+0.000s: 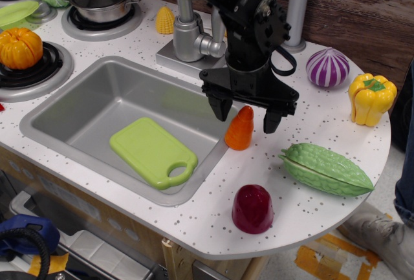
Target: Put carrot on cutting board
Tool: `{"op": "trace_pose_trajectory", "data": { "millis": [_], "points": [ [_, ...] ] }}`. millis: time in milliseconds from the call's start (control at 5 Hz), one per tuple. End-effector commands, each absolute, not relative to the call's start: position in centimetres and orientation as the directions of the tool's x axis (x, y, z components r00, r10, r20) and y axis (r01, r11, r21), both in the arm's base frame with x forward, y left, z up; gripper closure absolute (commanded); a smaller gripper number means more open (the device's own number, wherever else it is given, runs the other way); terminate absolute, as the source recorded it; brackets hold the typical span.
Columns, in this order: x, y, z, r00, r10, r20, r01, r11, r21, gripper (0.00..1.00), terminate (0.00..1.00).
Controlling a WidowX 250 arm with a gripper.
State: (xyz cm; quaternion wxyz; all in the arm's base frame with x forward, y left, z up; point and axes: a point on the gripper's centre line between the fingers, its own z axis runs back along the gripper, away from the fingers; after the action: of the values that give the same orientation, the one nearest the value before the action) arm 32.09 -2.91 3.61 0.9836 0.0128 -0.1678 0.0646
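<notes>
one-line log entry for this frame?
phase: pre-grasp | gripper: open, fingers straddling carrot | carrot: upright on counter | cutting board: in sink

A small smooth orange carrot stands upright on its wide end, tip up, on the speckled tabletop just beside the sink's right rim. The lime-green cutting board lies flat inside the sink, its oval handle hole toward the front right.
</notes>
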Motion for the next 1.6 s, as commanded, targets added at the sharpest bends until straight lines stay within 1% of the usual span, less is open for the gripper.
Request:
{"op": "trace_pose_trajectory", "data": {
  "millis": [0, 200, 400, 600, 800, 1000, 1200, 1400],
  "points": [
    [33.3, -2.6, 3.7, 0.915, 0.134, 0.381, -0.131, 0.991, -0.034, 0.0, 0.0],
    [33.2, -2.5, 3.0, 0.915, 0.141, 0.378, -0.136, 0.99, -0.04, 0.0, 0.0],
    [32.8, -2.3, 3.0, 0.916, 0.124, 0.381, -0.127, 0.992, -0.017, 1.0, 0.0],
    [32.7, -1.9, 3.2, 0.917, 0.097, 0.387, -0.11, 0.994, 0.012, 1.0, 0.0],
    [32.5, -0.3, 6.4, 0.937, 0.023, 0.349, -0.065, 0.992, 0.11, 1.0, 0.0],
    [32.3, 0.6, 8.7, 0.94, -0.003, 0.34, -0.064, 0.981, 0.186, 0.0, 0.0],
    [31.3, 2.6, 9.5, 0.935, -0.014, 0.355, -0.07, 0.973, 0.222, 0.0, 0.0],
    [30.9, 5.0, 7.9, 0.924, -0.001, 0.383, -0.064, 0.985, 0.158, 1.0, 0.0]
  ]
}}
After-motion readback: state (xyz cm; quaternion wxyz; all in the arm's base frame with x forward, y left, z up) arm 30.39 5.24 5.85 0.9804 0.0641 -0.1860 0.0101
